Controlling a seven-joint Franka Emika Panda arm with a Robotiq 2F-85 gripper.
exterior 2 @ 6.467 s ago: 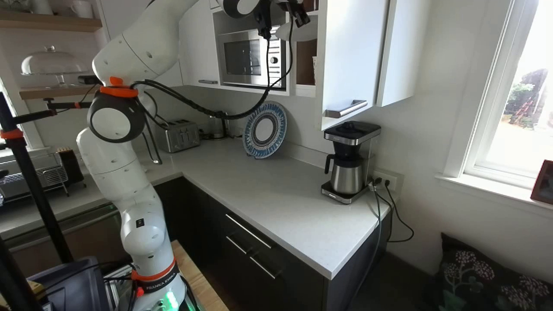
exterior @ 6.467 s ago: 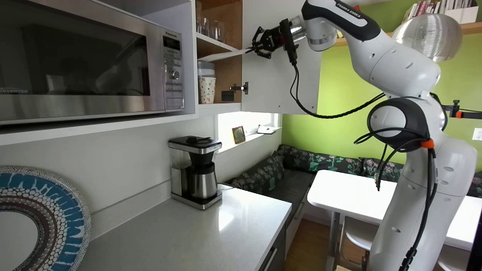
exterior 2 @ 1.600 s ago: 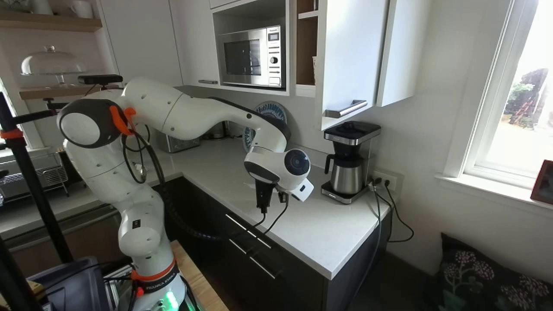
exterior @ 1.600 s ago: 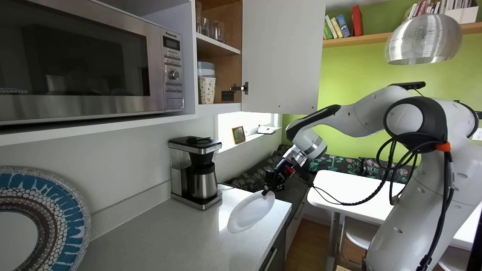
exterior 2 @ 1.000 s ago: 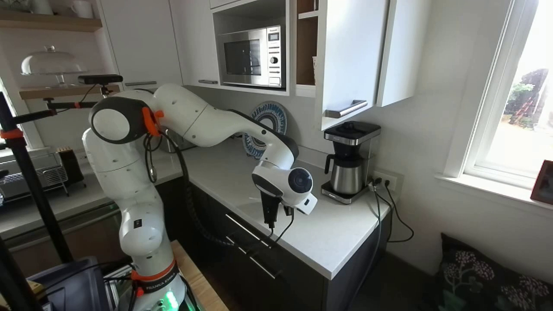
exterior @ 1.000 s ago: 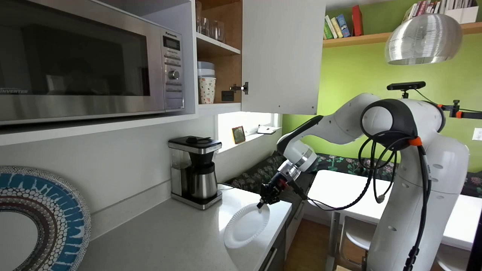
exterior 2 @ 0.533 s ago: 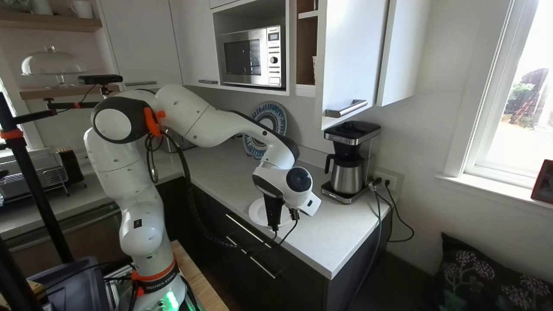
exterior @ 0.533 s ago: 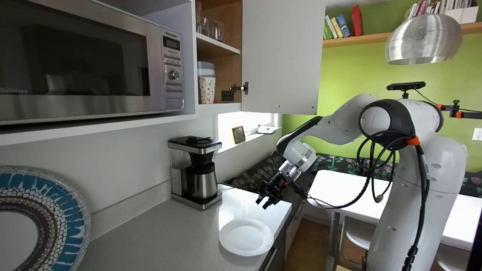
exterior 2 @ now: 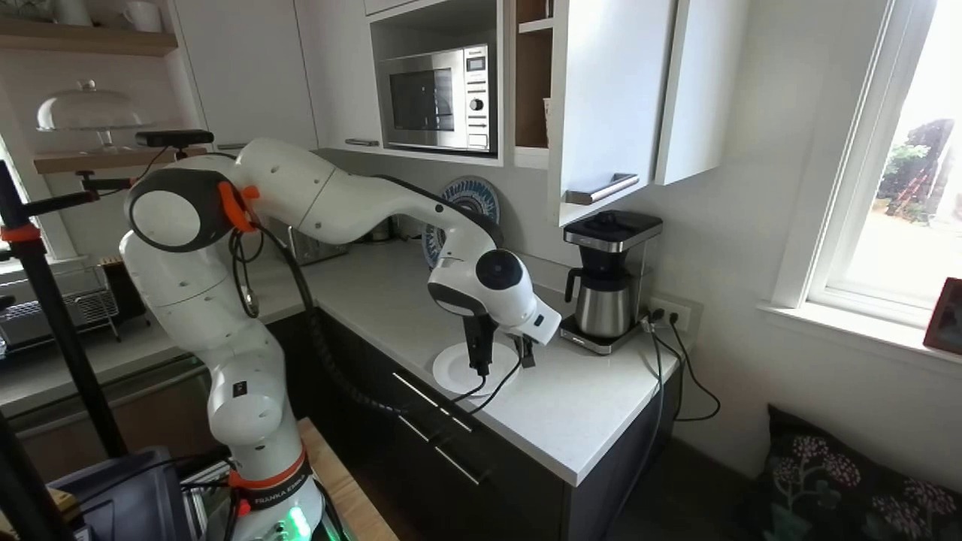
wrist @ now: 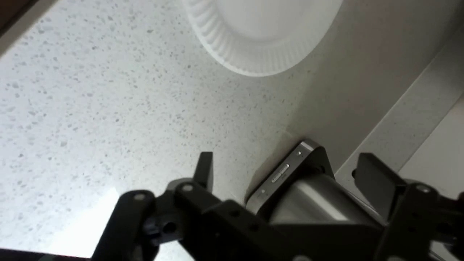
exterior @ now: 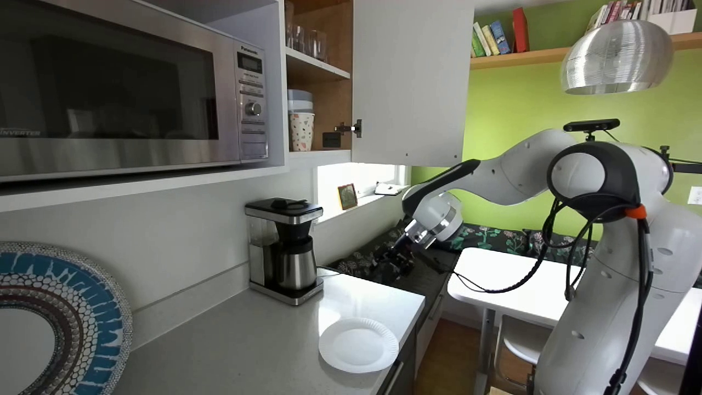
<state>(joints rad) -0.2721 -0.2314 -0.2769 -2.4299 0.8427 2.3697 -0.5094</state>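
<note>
A white paper plate with a fluted rim [exterior: 359, 345] lies flat on the counter, near its front edge. It shows in both exterior views, partly behind the wrist in an exterior view [exterior 2: 451, 368], and is cut off at the top of the wrist view [wrist: 261, 21]. My gripper [wrist: 288, 170] stands wide open with nothing held. It hangs above the counter's end, clear of the plate. Between its spread fingers, the wrist view shows the steel-and-black coffee maker [wrist: 315, 203] farther off; in an exterior view a gap separates the gripper [exterior: 382, 270] from that machine.
Above the counter [exterior: 230, 340] a cabinet door [exterior: 408, 82] stands ajar, showing glasses and cups [exterior: 301, 129]. A microwave [exterior: 137, 93] sits beside it. A patterned round platter [exterior 2: 460, 225] leans at the wall. A cushioned bench [exterior: 422, 274] and white table [exterior: 504, 274] lie beyond the counter.
Earlier the gripper held the plate up by the cabinet, then lowered it tilted to the counter. The jaws have opened, the plate has dropped flat, and the gripper has drawn back from it.
</note>
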